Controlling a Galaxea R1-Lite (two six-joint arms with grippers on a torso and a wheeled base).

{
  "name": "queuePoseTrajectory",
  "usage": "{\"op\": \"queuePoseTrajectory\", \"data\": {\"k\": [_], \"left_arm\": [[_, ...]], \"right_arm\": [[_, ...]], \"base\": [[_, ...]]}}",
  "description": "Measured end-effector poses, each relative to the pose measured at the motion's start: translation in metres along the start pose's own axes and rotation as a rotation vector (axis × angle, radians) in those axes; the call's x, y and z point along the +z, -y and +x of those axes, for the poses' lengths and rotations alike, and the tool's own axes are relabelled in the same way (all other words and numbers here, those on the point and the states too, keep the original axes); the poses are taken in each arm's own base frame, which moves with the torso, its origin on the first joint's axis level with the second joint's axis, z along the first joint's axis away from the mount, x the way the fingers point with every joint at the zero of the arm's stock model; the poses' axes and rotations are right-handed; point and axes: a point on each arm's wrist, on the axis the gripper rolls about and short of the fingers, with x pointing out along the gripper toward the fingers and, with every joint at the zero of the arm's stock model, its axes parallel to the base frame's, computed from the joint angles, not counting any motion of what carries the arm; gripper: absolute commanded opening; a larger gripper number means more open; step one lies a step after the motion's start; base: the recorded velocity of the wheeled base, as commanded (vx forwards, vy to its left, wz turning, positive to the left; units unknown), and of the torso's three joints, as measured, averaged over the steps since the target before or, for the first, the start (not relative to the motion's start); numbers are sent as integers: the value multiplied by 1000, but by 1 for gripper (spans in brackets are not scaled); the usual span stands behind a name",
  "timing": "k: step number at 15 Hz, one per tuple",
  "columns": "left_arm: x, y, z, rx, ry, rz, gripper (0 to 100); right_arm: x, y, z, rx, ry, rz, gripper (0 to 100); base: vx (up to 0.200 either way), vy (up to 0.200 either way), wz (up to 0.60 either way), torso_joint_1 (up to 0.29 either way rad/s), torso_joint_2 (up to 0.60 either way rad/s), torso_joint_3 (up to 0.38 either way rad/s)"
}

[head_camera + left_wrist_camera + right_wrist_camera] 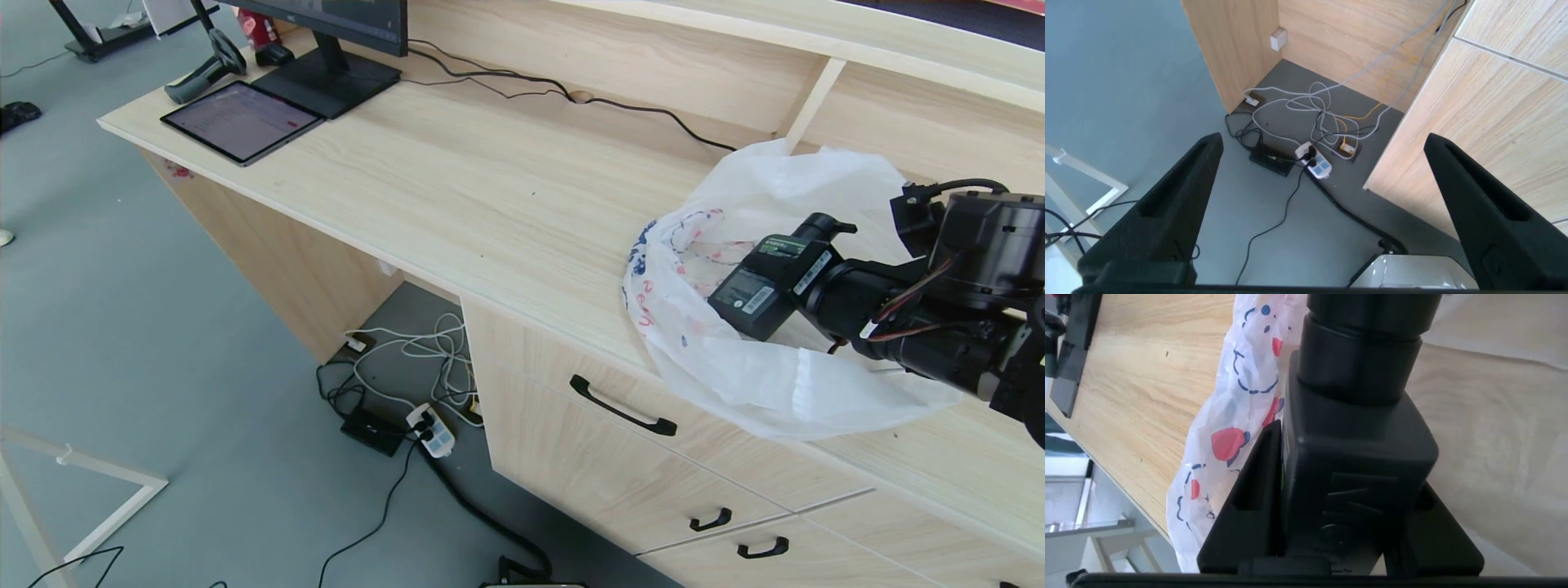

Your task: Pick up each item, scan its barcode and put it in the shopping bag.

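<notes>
Bag (784, 384) lies open at right of frame, so my right gripper (1347, 523), clamped on the black bottle (755, 294), hangs over its mouth; my left gripper (1323, 151) gapes empty.

Head camera looks down across the tabletop (457, 180). Left wrist faces the power strip (1317, 166) below, which the head view shares. Right wrist sits close over the bag (1221, 449).

The desk (457, 188) is pale wood-grain board, smooth and matt. At 3 o'clock on it the shopping bag (735, 376) is thin white plastic, crinkled, faintly shiny. The black item (755, 298) over it looks matt plastic with glossy labels. At 10 o'clock the tablet (241, 121) has a glossy screen.
</notes>
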Motion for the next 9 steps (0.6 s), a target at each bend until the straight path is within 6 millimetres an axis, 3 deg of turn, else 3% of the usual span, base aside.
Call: {"op": "queuePoseTrajectory", "data": {"k": [9], "left_arm": [[0, 0, 0, 0, -3, -2, 100]], "right_arm": [[-6, 4, 3, -13, -23, -24, 0]], "base": [[0, 0, 0, 0, 0, 0]]}}
